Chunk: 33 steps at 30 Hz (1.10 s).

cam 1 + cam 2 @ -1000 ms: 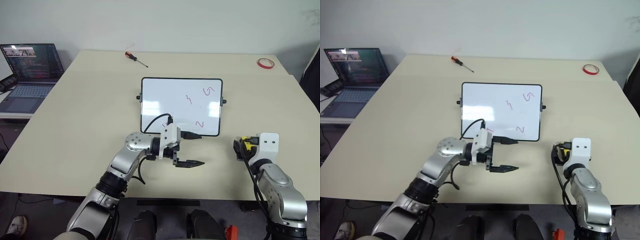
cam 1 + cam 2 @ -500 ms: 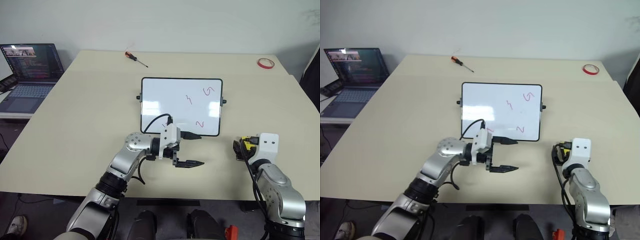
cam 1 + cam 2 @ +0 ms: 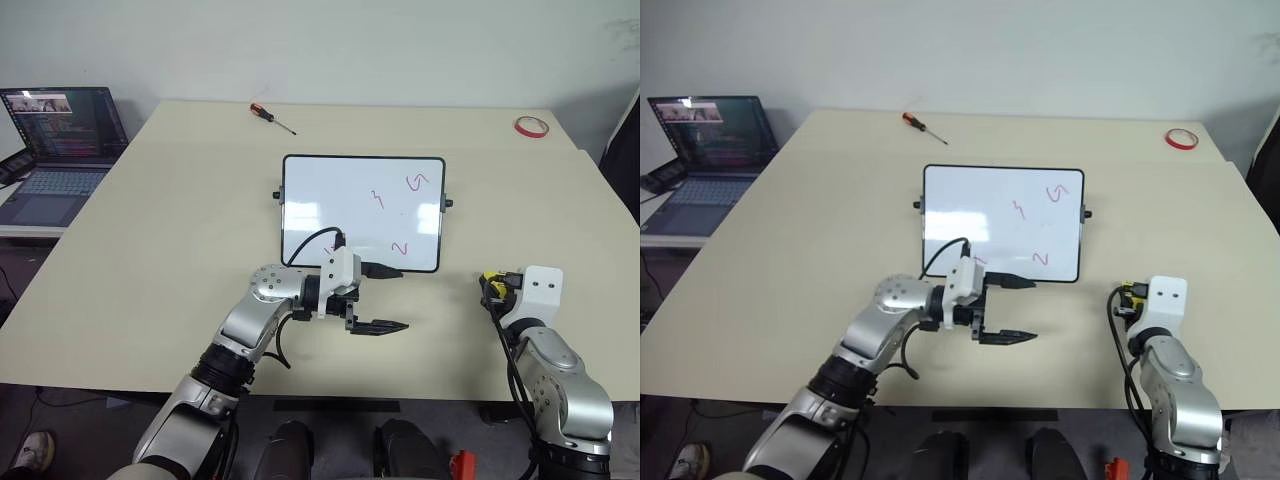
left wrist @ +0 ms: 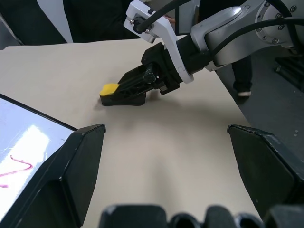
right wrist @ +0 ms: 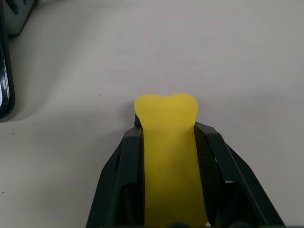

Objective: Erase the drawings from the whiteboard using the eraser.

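Since the earlier frame, the right hand (image 5: 168,142) has been pressed shut on the eraser (image 5: 167,147), which is squeezed between the fingers and bulges at its tip, just above the desk (image 3: 180,200) and to the right of the whiteboard (image 3: 330,190). The grip looks meant for carrying it to the drawings (image 3: 416,182). The left hand (image 3: 378,327) is held spread beside the board's near edge, perhaps to steady it.

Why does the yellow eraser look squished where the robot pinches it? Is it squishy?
Probably yes. The eraser looks narrow between the right gripper's fingers and bulges wider past their tips, so it seems soft and spongy. It likely weighs little for its size. Its blocky shape suggests it would not roll if pushed on the table.
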Tool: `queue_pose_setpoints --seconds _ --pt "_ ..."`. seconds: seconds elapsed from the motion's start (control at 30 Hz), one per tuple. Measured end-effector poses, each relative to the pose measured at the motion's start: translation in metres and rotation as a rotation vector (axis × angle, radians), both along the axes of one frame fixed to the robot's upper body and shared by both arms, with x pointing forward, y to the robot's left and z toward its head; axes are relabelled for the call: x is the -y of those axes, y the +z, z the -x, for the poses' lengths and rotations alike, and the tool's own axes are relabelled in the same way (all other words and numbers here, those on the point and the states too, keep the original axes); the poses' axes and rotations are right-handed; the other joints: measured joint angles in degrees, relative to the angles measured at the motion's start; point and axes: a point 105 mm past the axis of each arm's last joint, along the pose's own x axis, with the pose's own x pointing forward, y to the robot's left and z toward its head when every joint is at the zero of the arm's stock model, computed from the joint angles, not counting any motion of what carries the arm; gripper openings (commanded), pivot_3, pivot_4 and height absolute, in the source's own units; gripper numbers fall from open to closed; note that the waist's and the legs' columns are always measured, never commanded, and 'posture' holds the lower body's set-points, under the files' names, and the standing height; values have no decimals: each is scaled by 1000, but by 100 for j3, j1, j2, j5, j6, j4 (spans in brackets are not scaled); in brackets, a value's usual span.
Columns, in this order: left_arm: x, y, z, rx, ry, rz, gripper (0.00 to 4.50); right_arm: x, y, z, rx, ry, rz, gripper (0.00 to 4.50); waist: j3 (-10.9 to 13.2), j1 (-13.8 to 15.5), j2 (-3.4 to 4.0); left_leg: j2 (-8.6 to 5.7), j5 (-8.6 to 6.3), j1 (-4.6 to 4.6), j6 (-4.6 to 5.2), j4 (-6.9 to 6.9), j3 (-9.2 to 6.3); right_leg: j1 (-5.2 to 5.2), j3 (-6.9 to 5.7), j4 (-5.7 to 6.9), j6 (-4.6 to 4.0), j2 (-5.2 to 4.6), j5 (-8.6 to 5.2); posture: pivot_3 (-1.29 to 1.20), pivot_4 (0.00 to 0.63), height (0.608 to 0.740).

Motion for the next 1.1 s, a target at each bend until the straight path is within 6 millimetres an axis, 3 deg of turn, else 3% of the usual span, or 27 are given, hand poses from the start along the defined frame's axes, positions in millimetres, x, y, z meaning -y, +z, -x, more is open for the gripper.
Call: queue_pose_setpoints --seconds 0.17,0.3,0.4,0.63,1.1 --pt "5 9 -5 19 24 36 4500 2 6 -5 41 -19 6 1104 0 0 0 -1 0 0 0 1 1 0 1 0 1 0 0 0 150 740" --pt "10 30 -21 59 149 138 4500 -1 24 -15 138 -13 42 1104 0 -5 0 -1 0 0 0 1 1 1 1 0 1 0 1 0 150 740" --pt "12 35 -37 131 297 159 4500 -6 34 -27 197 -11 69 1104 0 -9 0 -3 0 1 0 1 2 -1 3 1 2 0 1 0 150 740" --pt "-13 27 -75 222 617 125 4500 -32 57 -57 325 73 119 1104 0 0 0 -4 0 -1 0 1 1 -3 0 2 2 -2 2 0 150 740" --pt "-21 25 -83 259 682 113 4500 -57 100 -94 544 130 160 1104 0 0 0 -3 0 -2 -1 0 4 -5 0 3 3 -6 3 0 150 740"
